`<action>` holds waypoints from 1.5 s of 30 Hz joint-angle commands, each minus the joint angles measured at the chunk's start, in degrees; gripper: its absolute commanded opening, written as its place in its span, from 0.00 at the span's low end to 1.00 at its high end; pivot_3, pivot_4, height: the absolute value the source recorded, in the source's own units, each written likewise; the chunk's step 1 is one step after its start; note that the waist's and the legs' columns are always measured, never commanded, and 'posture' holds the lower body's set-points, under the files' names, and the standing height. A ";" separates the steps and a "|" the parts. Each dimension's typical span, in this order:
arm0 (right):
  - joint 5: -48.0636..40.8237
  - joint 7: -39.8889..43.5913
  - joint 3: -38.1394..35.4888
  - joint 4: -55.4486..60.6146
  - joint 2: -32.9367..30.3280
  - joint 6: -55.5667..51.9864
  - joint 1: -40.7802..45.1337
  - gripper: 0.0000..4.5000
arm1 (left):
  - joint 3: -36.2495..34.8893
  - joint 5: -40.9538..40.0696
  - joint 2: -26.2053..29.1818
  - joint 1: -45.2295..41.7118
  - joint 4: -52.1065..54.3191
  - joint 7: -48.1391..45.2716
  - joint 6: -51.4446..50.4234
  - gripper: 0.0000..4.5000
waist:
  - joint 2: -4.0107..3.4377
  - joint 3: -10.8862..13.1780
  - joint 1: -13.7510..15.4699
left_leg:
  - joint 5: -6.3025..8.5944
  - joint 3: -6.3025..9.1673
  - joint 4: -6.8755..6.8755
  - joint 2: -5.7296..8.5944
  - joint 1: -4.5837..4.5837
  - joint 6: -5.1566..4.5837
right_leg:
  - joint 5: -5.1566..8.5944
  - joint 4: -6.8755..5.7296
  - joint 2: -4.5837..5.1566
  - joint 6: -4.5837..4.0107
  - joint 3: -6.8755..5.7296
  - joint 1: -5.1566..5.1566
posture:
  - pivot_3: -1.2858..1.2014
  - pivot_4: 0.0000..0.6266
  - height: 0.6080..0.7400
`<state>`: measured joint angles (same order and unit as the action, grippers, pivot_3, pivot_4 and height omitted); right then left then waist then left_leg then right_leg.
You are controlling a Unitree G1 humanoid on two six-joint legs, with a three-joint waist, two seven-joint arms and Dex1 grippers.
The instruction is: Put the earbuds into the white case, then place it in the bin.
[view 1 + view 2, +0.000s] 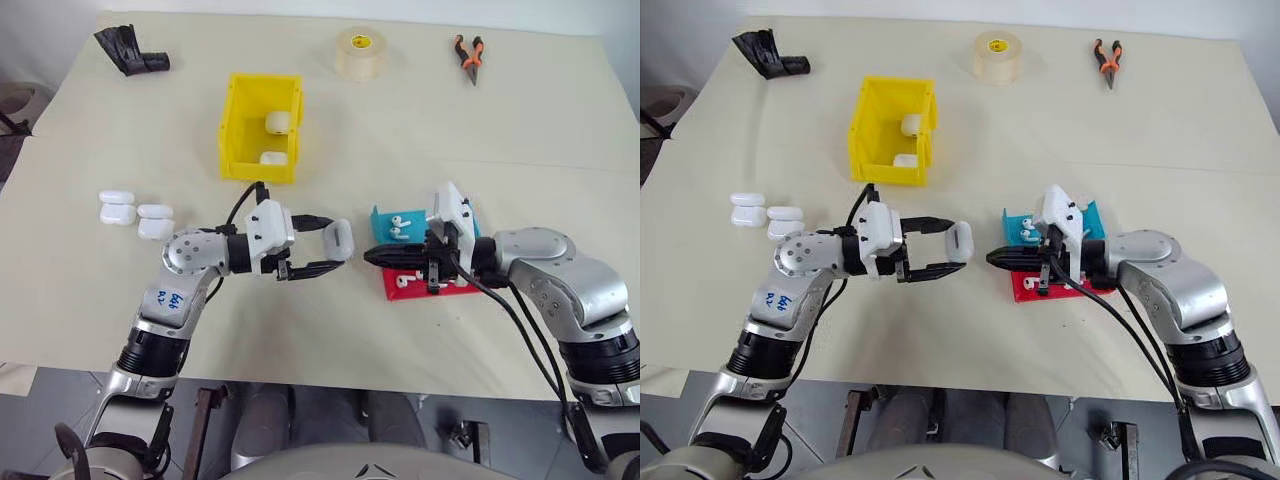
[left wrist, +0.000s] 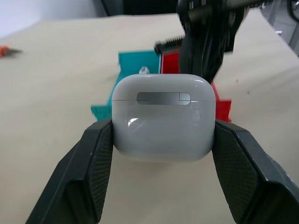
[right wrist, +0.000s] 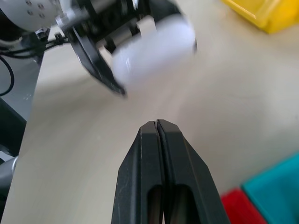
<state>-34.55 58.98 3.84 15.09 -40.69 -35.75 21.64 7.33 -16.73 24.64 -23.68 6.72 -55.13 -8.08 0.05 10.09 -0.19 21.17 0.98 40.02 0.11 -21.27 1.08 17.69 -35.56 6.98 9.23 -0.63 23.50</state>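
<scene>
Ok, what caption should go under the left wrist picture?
Left gripper holding a closed white case above the table.

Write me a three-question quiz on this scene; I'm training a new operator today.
1. True or false: the left claw grips a white case with its lid closed.
2. How many white cases lie inside the yellow bin?
3. The right claw is: A) open, B) shut with nothing seen between its fingers, C) holding pliers.

Key: 1 true; 2 two; 3 B.
</scene>
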 commanded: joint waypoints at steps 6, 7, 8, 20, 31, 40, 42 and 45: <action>3.13 0.60 -14.23 -2.45 4.88 23.56 -8.21 0.36 | -10.94 -2.70 -0.30 10.17 7.76 10.39 0.36 0.62 | 0.00 0.00 0.12 | 0.00 0.00 -0.02 0.00 0.03 0.00 | 0.00 0.02 0.00 0.00 0.02 -0.02 | 0.52 0.24 1.00; 3.10 -0.54 -14.86 -2.51 5.60 24.40 -8.44 0.44 | -12.44 -3.18 -0.87 11.23 8.51 12.01 0.49 0.62 | 0.00 0.00 0.12 | 0.00 0.00 -0.01 0.01 0.02 0.00 | 0.00 0.01 0.01 0.00 0.02 -0.03 | 0.52 0.24 1.00; 2.86 -1.58 -15.37 -2.65 6.39 24.83 -8.54 0.52 | -13.44 -3.61 -1.37 12.02 9.03 13.40 0.24 0.62 | 0.00 0.00 0.09 | 0.00 -0.01 0.01 0.01 0.03 0.00 | 0.00 0.01 0.01 0.00 0.02 -0.03 | 0.52 0.24 1.00; 5.06 -6.12 -13.68 -2.15 8.90 27.62 -7.63 0.99 | -19.97 -2.15 -3.81 -2.52 0.13 32.38 -9.58 0.62 | 0.01 0.00 0.94 | -0.02 0.02 0.06 0.06 0.06 0.04 | 0.00 -0.07 0.01 0.00 0.03 -0.07 | 0.52 0.24 1.00; 5.93 -7.80 -10.98 -1.09 10.18 27.52 -4.39 0.99 | -14.24 6.39 -4.19 -31.89 -42.66 32.08 -2.70 0.62 | 0.03 0.01 -0.15 | -0.02 -0.09 -0.07 0.08 0.06 0.03 | 0.00 0.01 0.01 0.00 -0.37 0.00 | 0.52 0.24 1.00; 5.38 -8.88 -10.79 1.15 10.24 27.08 -5.91 1.00 | -13.50 4.95 -2.37 -31.39 -41.88 23.18 -0.62 0.99 | 0.04 0.01 -0.18 | -0.02 -0.08 -0.03 0.06 0.05 0.04 | 0.00 -0.05 0.02 0.00 -0.42 0.01 | 0.52 0.24 1.00; 5.17 -8.46 -11.03 1.00 9.87 27.09 -5.96 1.00 | -13.77 3.76 -0.53 -28.83 -37.29 19.54 -0.73 0.99 | 0.04 0.01 -0.26 | -0.02 -0.08 -0.03 0.05 0.06 0.04 | 0.00 -0.05 0.03 0.00 -0.42 0.02 | 0.52 0.24 1.00; 4.33 -6.73 -11.72 0.51 8.54 26.68 -6.12 1.00 | -14.67 0.75 4.22 -23.02 -27.82 12.11 -1.82 0.99 | 0.03 0.01 -0.94 | -0.02 -0.09 -0.04 0.02 0.06 0.05 | 0.00 -0.07 0.03 0.00 -0.42 0.03 | 0.52 0.24 1.00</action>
<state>-28.66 51.24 -6.54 13.96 -31.13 -9.07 15.49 -5.80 -13.68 26.72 -47.62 -26.87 -39.07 -9.88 0.08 10.10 -1.13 21.14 0.91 39.98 0.12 -21.20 1.13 17.69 -35.64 7.00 9.23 -1.05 23.54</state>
